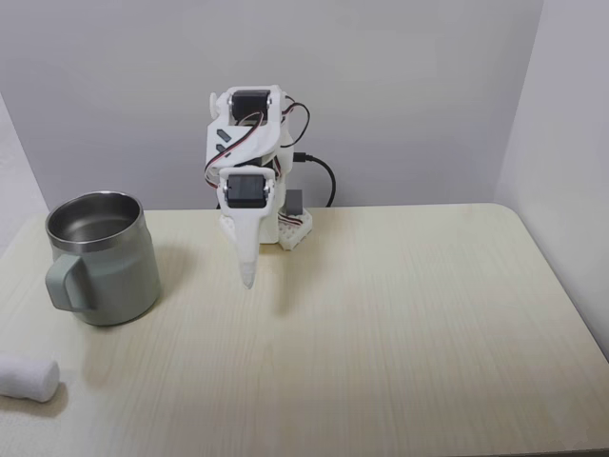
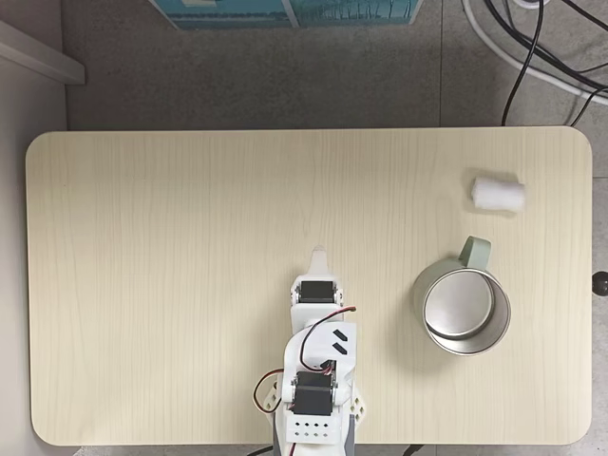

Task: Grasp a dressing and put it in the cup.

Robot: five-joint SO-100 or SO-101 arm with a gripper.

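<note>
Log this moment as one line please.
gripper: shut, holding nothing, folded near base | dressing: on table, beside cup handle | cup: upright, empty

Dressing [image 2: 499, 194] lies near cup [image 2: 462, 309] handle; hand [image 2: 319, 254] well apart.

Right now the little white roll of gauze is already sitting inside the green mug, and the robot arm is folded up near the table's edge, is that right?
Not quite. The gauze roll is not in the green mug; it lies on the table beside the mug, just beyond its handle, as the fixed view from above shows. The mug's steel interior is empty. The rest holds: the robot arm is folded up near the table's edge.
</note>
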